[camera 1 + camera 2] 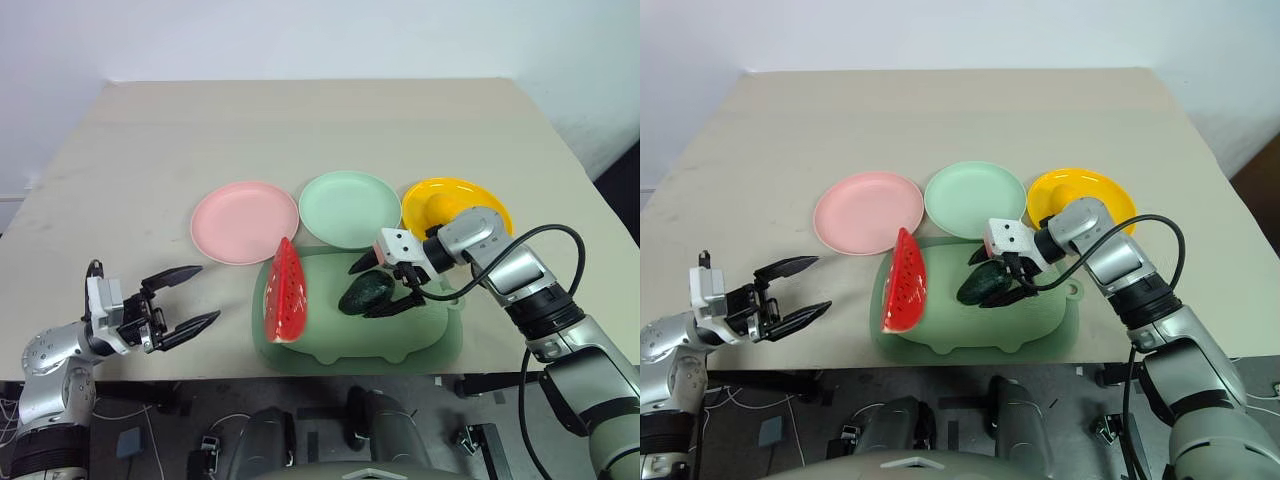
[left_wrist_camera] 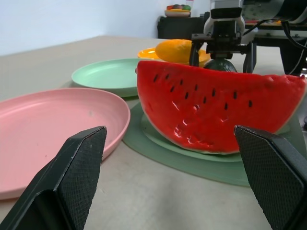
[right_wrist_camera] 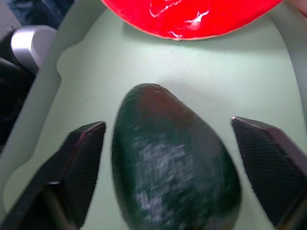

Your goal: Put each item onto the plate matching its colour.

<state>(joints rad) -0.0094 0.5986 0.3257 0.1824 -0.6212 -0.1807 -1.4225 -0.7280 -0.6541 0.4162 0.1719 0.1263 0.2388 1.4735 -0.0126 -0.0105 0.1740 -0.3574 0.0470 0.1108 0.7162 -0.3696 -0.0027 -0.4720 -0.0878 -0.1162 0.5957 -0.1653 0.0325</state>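
Dark green avocado [image 3: 172, 167] lies on the pale green mat [image 1: 440, 340], right between the right gripper's [image 1: 385, 285] two fingers, which are parted with gaps on both sides, gripping nothing. Its long way points toward the watermelon wedge [image 1: 286, 295] beside it. Left gripper [image 1: 185, 300], off the mat past the wedge, is spread wide. That wrist shows the mango [image 2: 180, 50] beyond the mat.

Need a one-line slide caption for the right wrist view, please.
Right gripper straddles the dark green avocado on the pale green mat, fingers not yet touching it, watermelon wedge beyond.
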